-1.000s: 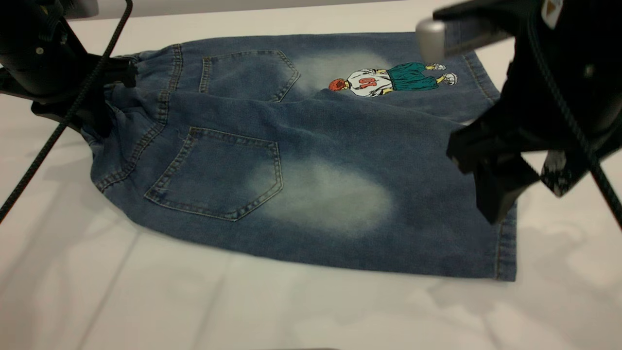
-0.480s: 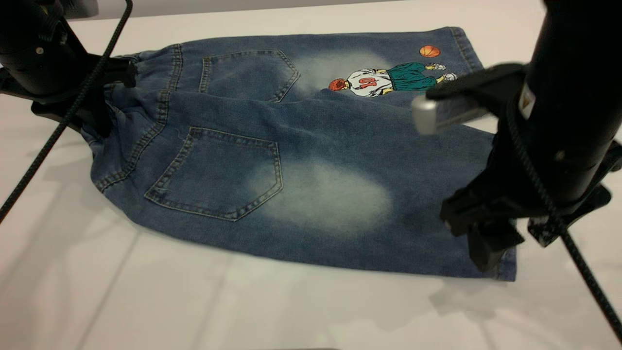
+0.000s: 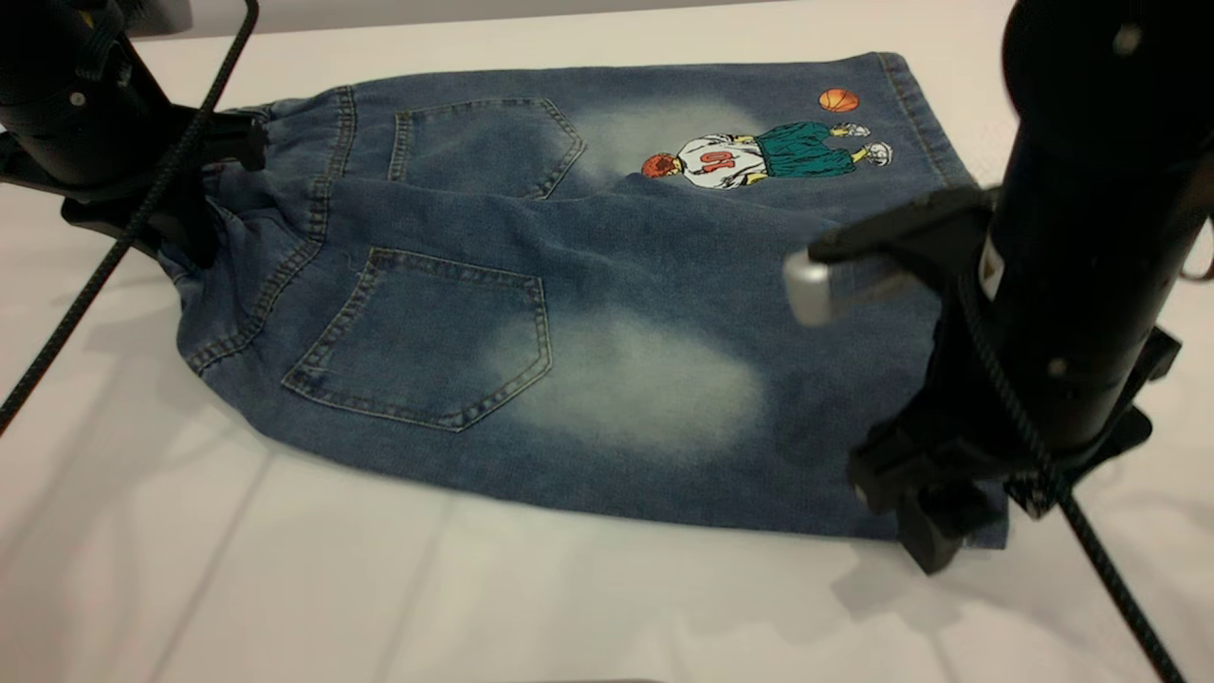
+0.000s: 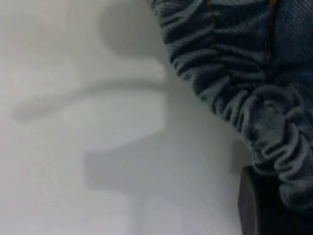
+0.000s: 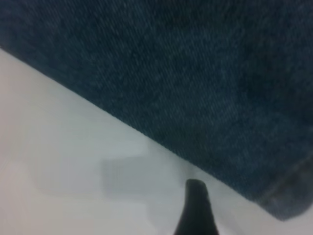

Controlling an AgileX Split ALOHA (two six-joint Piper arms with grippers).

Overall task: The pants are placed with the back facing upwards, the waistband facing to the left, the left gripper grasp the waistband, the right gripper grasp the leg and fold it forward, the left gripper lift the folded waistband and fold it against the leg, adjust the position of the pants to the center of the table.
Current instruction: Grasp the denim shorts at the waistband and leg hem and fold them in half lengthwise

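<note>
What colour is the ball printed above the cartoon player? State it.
Orange, the ball near the hem of the pants; clearest in the exterior view.

The only readable mark is on the pants: the cartoon basketball player printed on the far leg wears a white jersey with red digits that look like "10", lying sideways in the exterior view. A small white label on the right arm is too small to read. Neither wrist view shows any text or number.
</note>
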